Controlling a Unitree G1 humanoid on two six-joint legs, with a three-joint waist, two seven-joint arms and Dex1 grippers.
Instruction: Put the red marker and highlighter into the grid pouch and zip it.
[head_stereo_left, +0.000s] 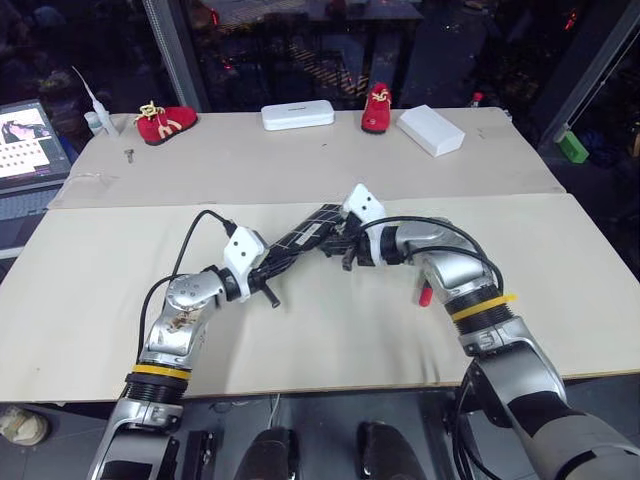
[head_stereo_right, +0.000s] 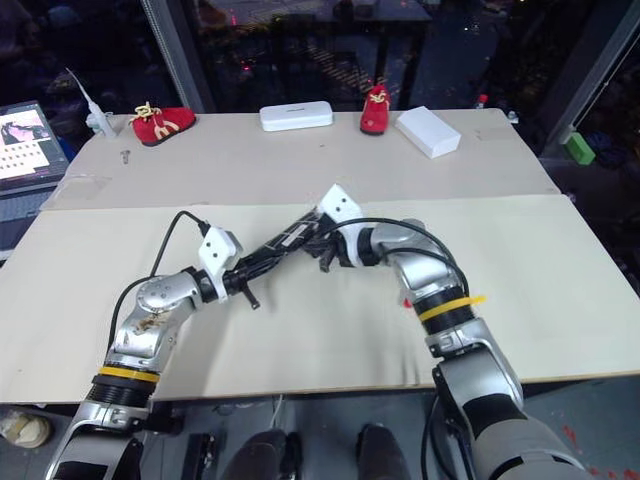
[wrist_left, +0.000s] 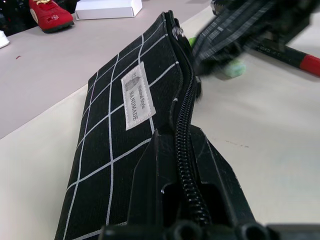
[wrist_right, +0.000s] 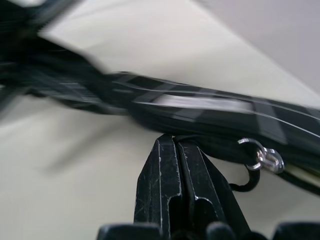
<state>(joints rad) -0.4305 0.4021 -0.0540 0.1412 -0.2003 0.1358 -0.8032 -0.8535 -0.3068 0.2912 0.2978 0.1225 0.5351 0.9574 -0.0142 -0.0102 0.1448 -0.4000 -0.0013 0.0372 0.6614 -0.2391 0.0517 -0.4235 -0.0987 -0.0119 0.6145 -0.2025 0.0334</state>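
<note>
The grid pouch (head_stereo_left: 310, 232), black with white lines and a small white label (wrist_left: 136, 95), hangs just above the table between my two arms. My left gripper (head_stereo_left: 278, 266) is shut on its near end along the zipper (wrist_left: 186, 125). My right gripper (wrist_right: 175, 145) is shut at the pouch's far end, just under its edge. The zipper's ring and black cord loop (wrist_right: 257, 162) hang beside its fingers; whether the cord is pinched I cannot tell. The red marker (wrist_left: 300, 61) lies on the table under my right forearm. The green highlighter (wrist_left: 234, 68) lies near it, partly hidden.
At the table's far side stand two red shoes (head_stereo_left: 165, 122) (head_stereo_left: 378, 108) and two white boxes (head_stereo_left: 297, 115) (head_stereo_left: 430, 130). A screen (head_stereo_left: 25, 140) sits off the left edge. A small key (head_stereo_left: 129, 154) lies at the far left. The table (head_stereo_left: 560, 280) is bare to my right.
</note>
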